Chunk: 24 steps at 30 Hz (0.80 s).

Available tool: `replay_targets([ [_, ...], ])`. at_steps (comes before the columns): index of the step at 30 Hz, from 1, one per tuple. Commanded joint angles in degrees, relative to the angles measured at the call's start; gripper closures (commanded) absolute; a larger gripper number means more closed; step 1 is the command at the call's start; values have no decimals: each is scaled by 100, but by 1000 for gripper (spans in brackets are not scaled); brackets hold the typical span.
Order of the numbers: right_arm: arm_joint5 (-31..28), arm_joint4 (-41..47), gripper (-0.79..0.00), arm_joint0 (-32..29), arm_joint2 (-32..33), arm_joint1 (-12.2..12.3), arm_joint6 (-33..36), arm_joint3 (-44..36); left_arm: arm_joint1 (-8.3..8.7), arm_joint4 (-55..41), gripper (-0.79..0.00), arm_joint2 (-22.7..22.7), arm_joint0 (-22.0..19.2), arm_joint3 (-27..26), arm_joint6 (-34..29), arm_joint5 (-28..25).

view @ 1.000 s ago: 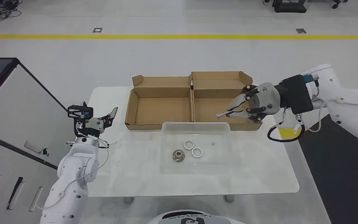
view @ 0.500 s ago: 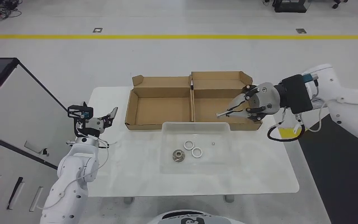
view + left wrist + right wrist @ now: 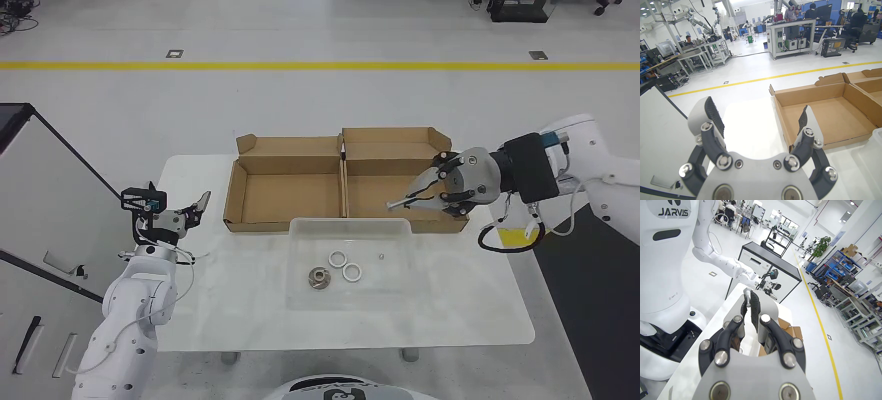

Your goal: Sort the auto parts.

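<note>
While the right tool [image 3: 749,302] pinched a bolt [image 3: 747,294] above the right cardboard box [image 3: 370,192], the left tool [image 3: 757,104] hung spread near the table's [image 3: 450,300] left edge.

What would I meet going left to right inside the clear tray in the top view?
Metal flanged hub → white ring → second white ring, slightly nearer the robot → small pale part, too small to identify.

A white counter [image 3: 200,200] carries two open cardboard boxes side by side, the left box [image 3: 290,198] touching the right box [image 3: 375,195]. A clear bin [image 3: 350,223] sits just in front of them.
</note>
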Motion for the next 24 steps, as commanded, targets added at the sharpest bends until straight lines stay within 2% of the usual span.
replay_targets([
  [1,0,0,0,0,0,0,-1,0,0,0,-785,0,0,0,0,0],
  [10,73,32,0,-28,15,-2,37,-22,0,0,-785,0,0,0,0,0],
  [24,451,1011,0,-914,698,-37,-452,-827,0,0,-785,0,0,0,0,0],
])
